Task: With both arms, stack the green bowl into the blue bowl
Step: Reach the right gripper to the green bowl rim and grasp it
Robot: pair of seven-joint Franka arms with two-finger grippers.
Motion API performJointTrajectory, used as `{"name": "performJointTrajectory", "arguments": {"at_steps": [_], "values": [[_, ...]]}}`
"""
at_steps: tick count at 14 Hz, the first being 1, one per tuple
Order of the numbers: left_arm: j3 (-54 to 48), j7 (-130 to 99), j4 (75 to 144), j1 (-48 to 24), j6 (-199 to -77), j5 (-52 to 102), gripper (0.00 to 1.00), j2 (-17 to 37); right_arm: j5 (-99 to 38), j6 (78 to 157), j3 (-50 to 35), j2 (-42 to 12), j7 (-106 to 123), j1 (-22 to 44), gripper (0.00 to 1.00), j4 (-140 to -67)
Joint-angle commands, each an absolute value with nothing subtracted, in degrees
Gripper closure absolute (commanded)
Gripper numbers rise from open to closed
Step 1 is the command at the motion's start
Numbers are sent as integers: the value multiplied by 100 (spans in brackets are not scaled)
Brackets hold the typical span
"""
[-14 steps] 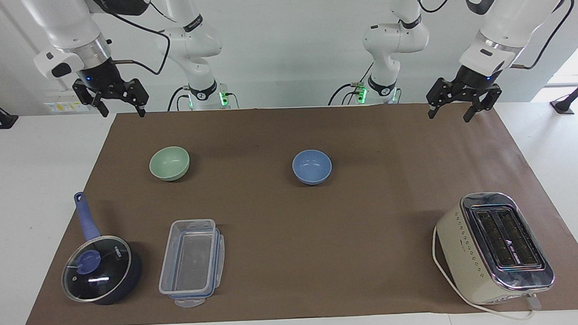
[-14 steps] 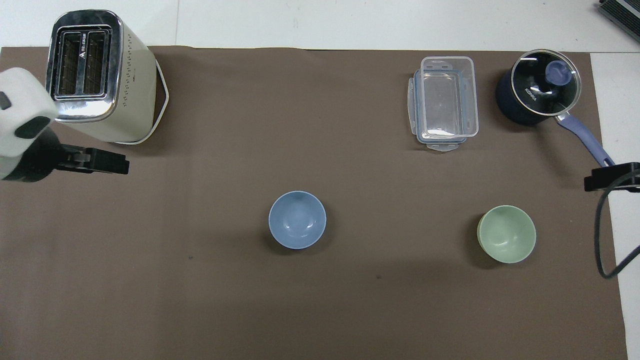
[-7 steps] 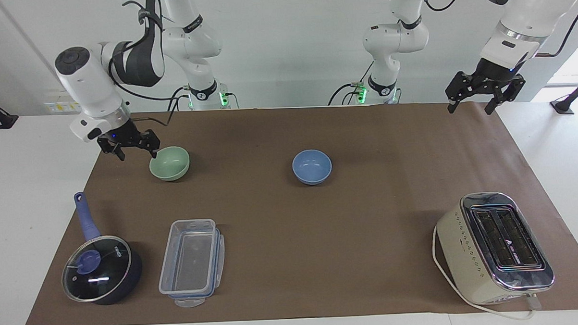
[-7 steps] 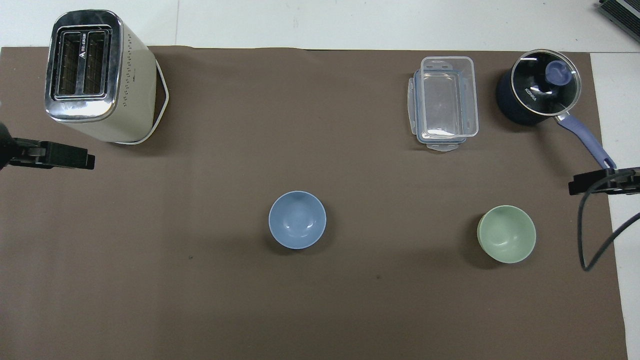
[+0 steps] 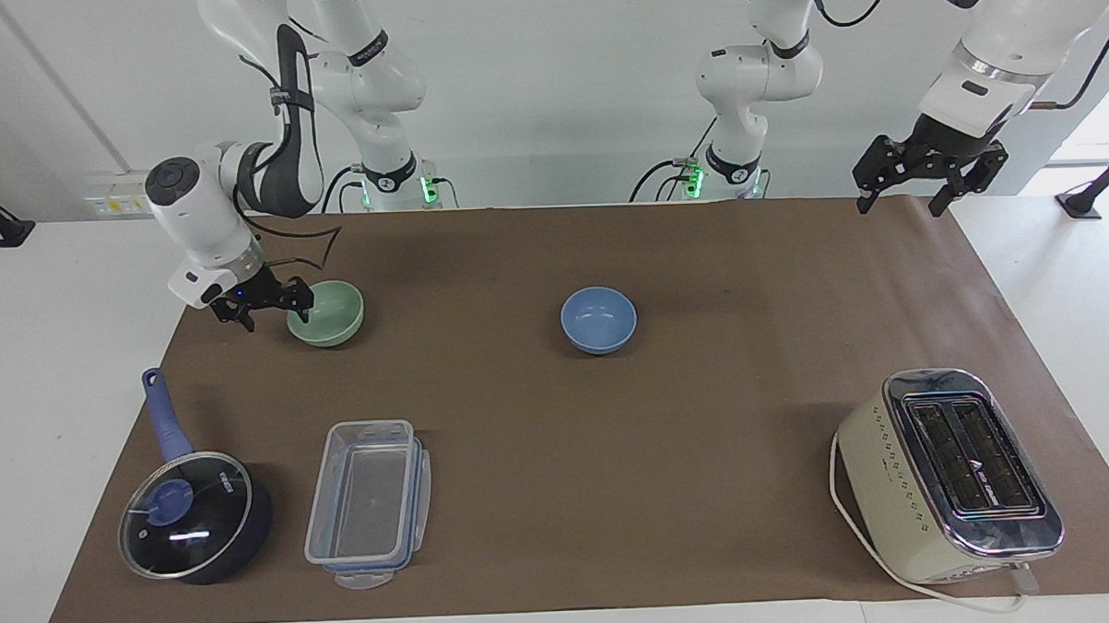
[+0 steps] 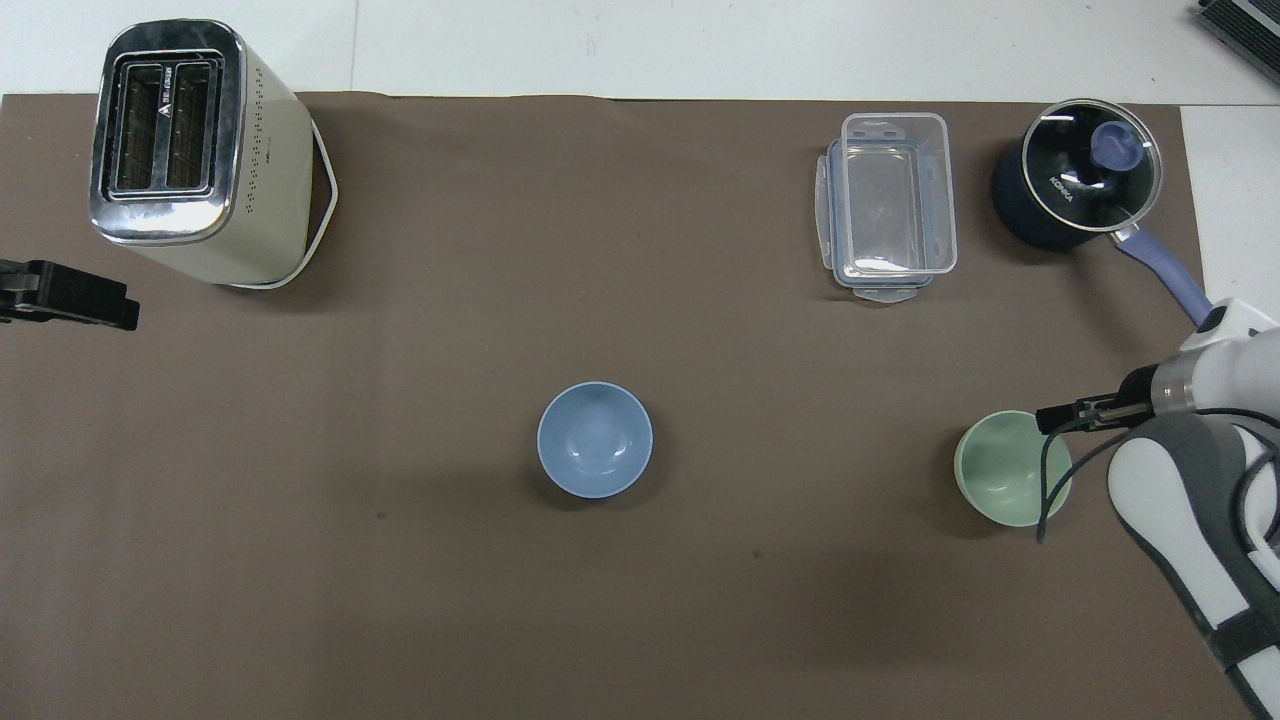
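The green bowl (image 5: 331, 316) sits on the brown mat toward the right arm's end of the table; it also shows in the overhead view (image 6: 1005, 472). My right gripper (image 5: 273, 308) is low at the bowl's rim on the side toward the table's end, open, with one finger at the rim; in the overhead view the right gripper (image 6: 1062, 413) reaches over the rim. The blue bowl (image 5: 598, 320) stands empty mid-mat, also in the overhead view (image 6: 595, 440). My left gripper (image 5: 907, 198) hangs open over the mat's corner and waits; the overhead view shows its tip (image 6: 70, 305).
A cream toaster (image 5: 949, 475) stands far from the robots at the left arm's end. A dark lidded saucepan (image 5: 193, 516) with a blue handle and a clear plastic container (image 5: 368, 504) lie farther from the robots than the green bowl.
My right gripper has come down from high above the mat's corner to the green bowl's rim. My left gripper rose a little and then held. Both bowls stayed put.
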State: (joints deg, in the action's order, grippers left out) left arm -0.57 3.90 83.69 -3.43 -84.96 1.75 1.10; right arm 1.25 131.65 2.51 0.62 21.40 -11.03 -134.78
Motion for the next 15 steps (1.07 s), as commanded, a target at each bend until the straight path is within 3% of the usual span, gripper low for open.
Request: {"name": "performJointTrajectory", "arguments": {"at_steps": [1, 2, 3, 4, 12, 15], "values": [[-79, 457, 8473, -325, -8455, 62, 0, 0, 70, 13298, 202, 123, 2285, -1178, 0, -13710], [-79, 448, 8464, -299, -8455, 79, 0, 0, 70, 13289, 202, 123, 2320, -1178, 5, -13711], [-79, 431, 8473, -264, -8438, 79, 0, 0, 70, 13280, 202, 123, 2399, -1178, 49, -13711], [-62, 413, 8473, -238, -8403, 79, 0, -9, 70, 13263, 202, 114, 2504, -1178, 99, -13711], [-53, 413, 8473, -237, -8411, 79, 0, -9, 53, 13105, 193, -44, 2400, -1116, 100, -13395], [-53, 413, 8473, -246, -8411, 79, 0, -9, 44, 12378, 158, 9, 2312, -1090, 100, -12861]]}}
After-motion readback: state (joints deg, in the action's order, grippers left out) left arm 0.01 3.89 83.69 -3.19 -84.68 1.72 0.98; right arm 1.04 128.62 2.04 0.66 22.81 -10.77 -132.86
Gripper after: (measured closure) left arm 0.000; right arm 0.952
